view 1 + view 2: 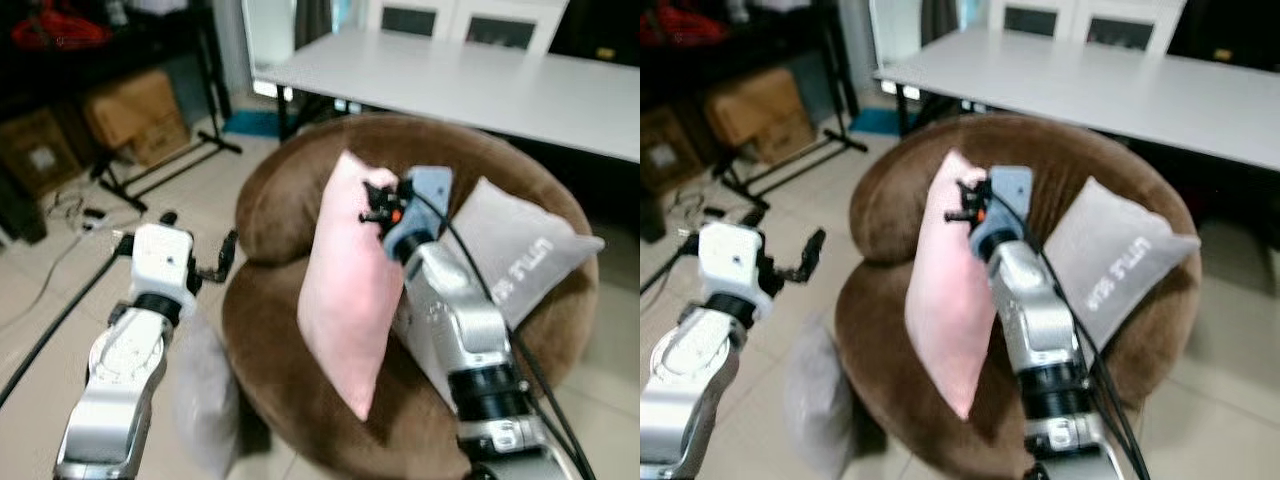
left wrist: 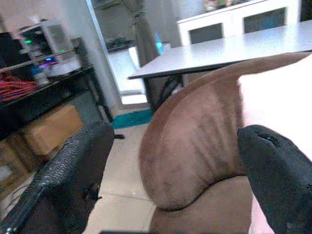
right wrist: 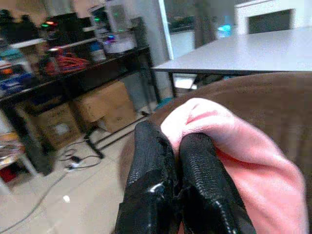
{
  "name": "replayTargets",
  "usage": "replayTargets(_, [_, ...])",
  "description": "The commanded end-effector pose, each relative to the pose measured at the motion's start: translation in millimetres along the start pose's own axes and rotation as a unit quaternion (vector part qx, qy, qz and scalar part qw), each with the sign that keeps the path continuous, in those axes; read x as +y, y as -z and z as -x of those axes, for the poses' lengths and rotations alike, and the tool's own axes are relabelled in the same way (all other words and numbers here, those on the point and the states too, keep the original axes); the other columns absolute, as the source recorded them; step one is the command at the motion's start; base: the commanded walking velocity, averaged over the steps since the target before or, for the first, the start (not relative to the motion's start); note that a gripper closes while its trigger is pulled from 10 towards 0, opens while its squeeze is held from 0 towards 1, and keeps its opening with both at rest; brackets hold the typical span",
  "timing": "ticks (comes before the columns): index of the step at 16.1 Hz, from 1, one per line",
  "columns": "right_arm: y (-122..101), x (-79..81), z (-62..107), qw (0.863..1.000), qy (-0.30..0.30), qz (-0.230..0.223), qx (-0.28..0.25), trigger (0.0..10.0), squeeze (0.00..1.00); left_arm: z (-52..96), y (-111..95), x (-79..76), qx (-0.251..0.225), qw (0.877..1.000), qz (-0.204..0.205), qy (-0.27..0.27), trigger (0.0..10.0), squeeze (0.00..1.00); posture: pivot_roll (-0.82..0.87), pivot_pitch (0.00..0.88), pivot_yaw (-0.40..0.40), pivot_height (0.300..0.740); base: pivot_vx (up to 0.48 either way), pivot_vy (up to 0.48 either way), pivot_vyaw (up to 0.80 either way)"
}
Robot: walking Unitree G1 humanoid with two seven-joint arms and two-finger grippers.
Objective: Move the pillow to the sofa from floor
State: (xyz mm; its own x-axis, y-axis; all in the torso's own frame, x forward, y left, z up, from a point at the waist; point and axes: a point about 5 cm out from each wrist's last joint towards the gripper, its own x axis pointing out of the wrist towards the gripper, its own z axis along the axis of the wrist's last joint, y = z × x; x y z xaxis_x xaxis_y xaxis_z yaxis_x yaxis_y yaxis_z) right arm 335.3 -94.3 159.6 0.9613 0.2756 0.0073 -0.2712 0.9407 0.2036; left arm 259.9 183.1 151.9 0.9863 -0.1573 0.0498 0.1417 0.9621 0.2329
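1. Your right hand [image 3: 178,161] is clamped on the top corner of the pink pillow [image 1: 345,280], fingers pinching the fabric.
2. The pillow hangs upright over the brown sofa [image 1: 280,330], its lower corner down at the seat, near the front edge.
3. A grey pillow [image 1: 520,255] leans against the sofa back, right of the pink one.
4. Your left hand [image 1: 222,262] is spread wide, holding nothing, off the sofa's left edge above the floor [image 1: 40,340].
5. A white table [image 1: 480,85] stands behind the sofa.
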Motion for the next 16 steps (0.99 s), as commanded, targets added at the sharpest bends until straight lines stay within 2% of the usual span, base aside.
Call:
replayTargets(1, [-16.4,3.7,-2.2,0.999,-0.008,0.0,-0.04,10.0,0.0,1.6,-2.5,0.9,-0.006,1.0,-0.014,0.007,10.0,0.0,-0.04,0.0,0.036,0.74,0.0,0.0,0.0])
replayTargets(5, [-14.4,17.3,-11.9,0.998,-0.024,-0.031,-0.04,10.0,0.0,11.0,3.2,2.5,0.017,0.997,-0.04,0.059,10.0,0.0,-0.02,0.0,0.034,0.74,0.0,0.0,0.0])
replayTargets(8, [-14.9,27.7,-25.6,0.997,-0.022,-0.067,-0.039,10.0,0.0,23.3,8.0,-1.2,0.047,0.991,-0.038,0.122,10.0,0.0,0.0,0.0,0.036,0.74,0.0,0.0,0.0])
replayTargets(10, [-16.1,28.2,-36.3,0.995,-0.01,-0.094,-0.043,10.0,0.0,29.1,8.3,-2.7,0.057,0.987,-0.04,0.142,10.0,0.0,0.01,0.0,0.037,0.74,0.0,0.0,0.0])
replayTargets(12, [-16.8,23.8,-46.4,0.992,0.009,-0.12,-0.047,10.0,0.0,34.2,7.6,-3.2,0.063,0.986,-0.038,0.15,10.0,0.0,0.02,0.0,0.037,0.74,0.0,0.0,0.0])
replayTargets(13, [-15.3,17.1,-54.4,0.985,0.019,-0.163,-0.047,10.0,0.0,38.5,7.0,-3.8,0.069,0.984,-0.036,0.16,10.0,0.0,0.03,0.0,0.033,0.74,0.0,0.0,0.0])
replayTargets(15, [-10.8,3.0,-59.7,0.973,0.04,-0.221,-0.045,10.0,0.0,41.7,5.9,-3.2,0.074,0.983,-0.037,0.164,10.0,0.0,0.05,0.0,0.026,0.74,0.0,0.0,0.0])
replayTargets(16, [-7.7,-3.7,-59.9,0.97,0.053,-0.235,-0.04,10.0,0.0,43.3,5.4,-2.9,0.076,0.983,-0.037,0.165,10.0,0.0,0.06,0.0,0.022,0.74,0.0,0.0,0.0])
